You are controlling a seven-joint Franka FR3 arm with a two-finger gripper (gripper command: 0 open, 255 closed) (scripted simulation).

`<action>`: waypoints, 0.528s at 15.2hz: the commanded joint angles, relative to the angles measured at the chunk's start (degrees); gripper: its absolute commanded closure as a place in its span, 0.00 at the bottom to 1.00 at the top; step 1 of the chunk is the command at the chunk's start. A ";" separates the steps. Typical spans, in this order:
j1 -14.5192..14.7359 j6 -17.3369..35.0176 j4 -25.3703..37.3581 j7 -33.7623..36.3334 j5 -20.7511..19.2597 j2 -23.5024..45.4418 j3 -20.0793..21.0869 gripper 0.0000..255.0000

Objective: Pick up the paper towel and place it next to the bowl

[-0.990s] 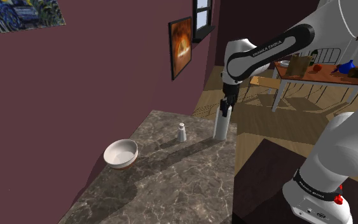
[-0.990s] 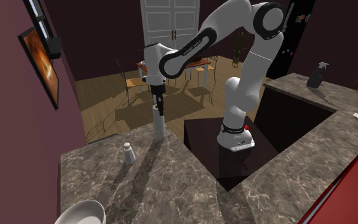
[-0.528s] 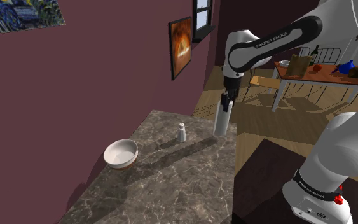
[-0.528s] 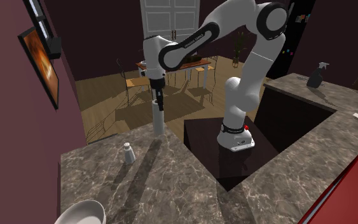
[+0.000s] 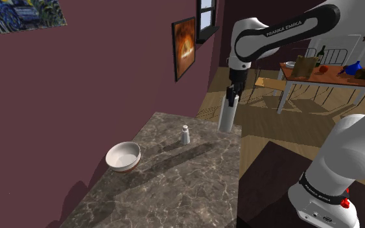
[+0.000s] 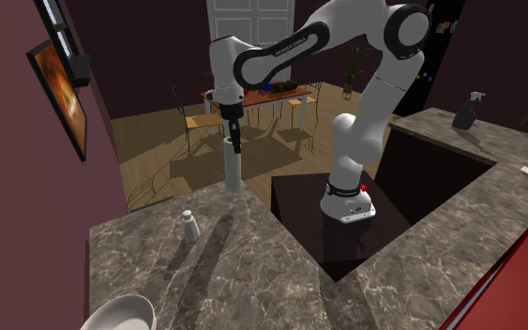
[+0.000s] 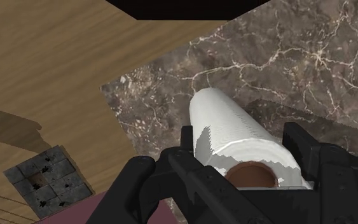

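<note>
The paper towel (image 5: 225, 118) is a tall white roll, hanging upright just above the far corner of the marble counter (image 5: 174, 181). My black gripper (image 5: 230, 98) is shut on its top end. In the second exterior view the gripper (image 6: 234, 141) clasps the roll (image 6: 231, 167) over the counter's far edge. In the wrist view the fingers (image 7: 187, 143) stand on both sides of the roll (image 7: 231, 130), whose brown core shows at the top. The white bowl (image 5: 122, 156) sits on the counter near the maroon wall, well apart from the roll; its rim (image 6: 121, 314) also shows.
A small white shaker (image 5: 185, 135) stands on the counter between bowl and roll, and is seen again as the shaker (image 6: 188, 225). The dark stand (image 6: 346, 225) borders the counter. A spray bottle (image 6: 465, 110) stands on the far counter. Wooden floor, table and chairs lie beyond.
The arm has risen, carrying the paper towel roll straight up off the counter's far corner. Bowl and shaker have not moved.
</note>
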 commanded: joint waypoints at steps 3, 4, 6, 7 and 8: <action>-0.01 -3.45 2.65 0.14 -0.05 -0.77 0.06 1.00; -0.01 -4.25 3.28 0.17 -0.06 -0.94 0.08 1.00; 0.00 -5.84 4.59 0.24 -0.07 -1.22 0.11 1.00; 0.00 -6.63 5.25 0.28 -0.08 -1.35 0.13 1.00; 0.00 -7.41 5.93 0.31 -0.08 -1.46 0.15 1.00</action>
